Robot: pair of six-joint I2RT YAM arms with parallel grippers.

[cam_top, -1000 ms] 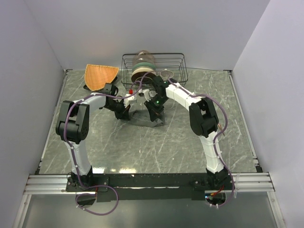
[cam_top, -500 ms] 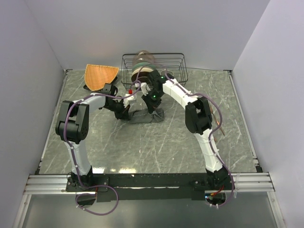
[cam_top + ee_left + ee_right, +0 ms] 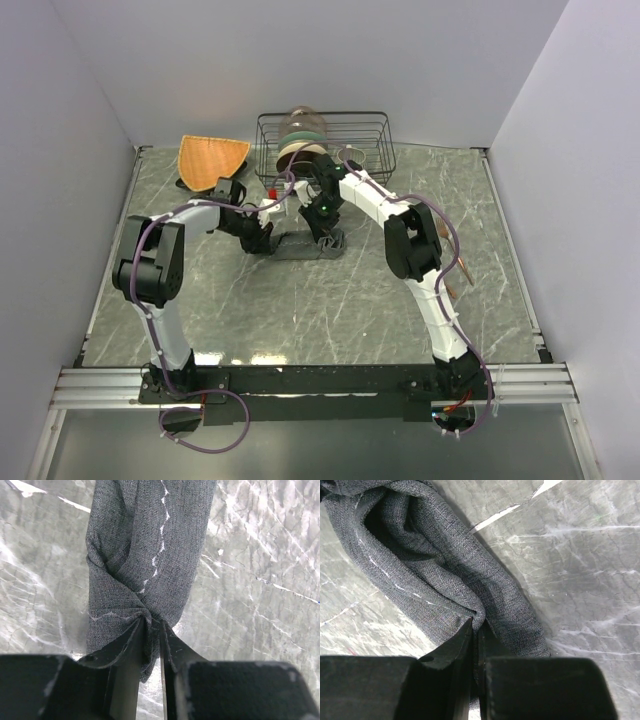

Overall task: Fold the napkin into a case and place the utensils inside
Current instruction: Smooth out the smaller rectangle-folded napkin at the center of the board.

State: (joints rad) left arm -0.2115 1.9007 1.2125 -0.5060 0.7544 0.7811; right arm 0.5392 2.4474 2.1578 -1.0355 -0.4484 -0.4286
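Observation:
The dark grey napkin lies bunched in a narrow strip on the marble table, in front of the wire rack. My left gripper is shut on its left end; in the left wrist view the cloth puckers where the gripper pinches it. My right gripper is shut on the right end; in the right wrist view a fold of cloth is pinched in the gripper. Thin copper-coloured utensils show only partly, beside the right arm.
A black wire rack with stacked dishes stands at the back centre, close behind both grippers. An orange woven fan-shaped mat lies at the back left. A small red object sits by the rack. White walls enclose the table.
My right gripper has moved back toward the rack with the cloth, and the napkin has drawn from a wider heap into a narrower strip. The left gripper has barely moved.

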